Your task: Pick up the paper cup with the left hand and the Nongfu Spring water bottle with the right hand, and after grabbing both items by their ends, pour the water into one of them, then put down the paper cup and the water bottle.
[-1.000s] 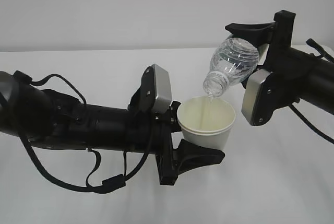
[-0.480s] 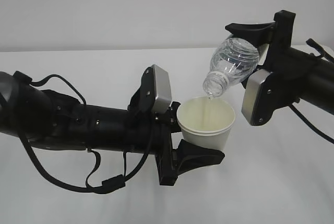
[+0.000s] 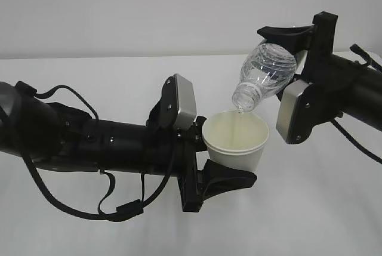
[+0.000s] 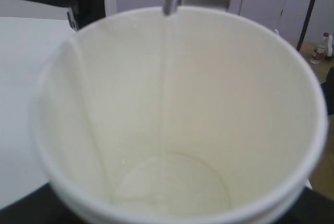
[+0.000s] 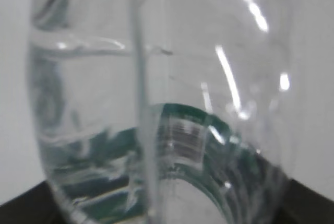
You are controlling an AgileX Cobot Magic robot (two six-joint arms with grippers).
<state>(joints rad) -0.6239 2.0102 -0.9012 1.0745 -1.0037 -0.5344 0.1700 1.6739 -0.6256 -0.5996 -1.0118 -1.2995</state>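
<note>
Exterior view: the left hand (image 3: 218, 148) clamps the paper cup (image 3: 236, 139) upright above the table (image 3: 119, 77). At the cup's one o'clock, the right hand (image 3: 285, 59) grips the Nongfu Spring water bottle (image 3: 266, 74), tipped neck-down over the rim. Left wrist view: the water (image 4: 166, 104) runs in a thin stream down into the cup (image 4: 219, 93). Right wrist view: the bottle (image 5: 156, 104) fills the frame, green label at six o'clock.
</note>
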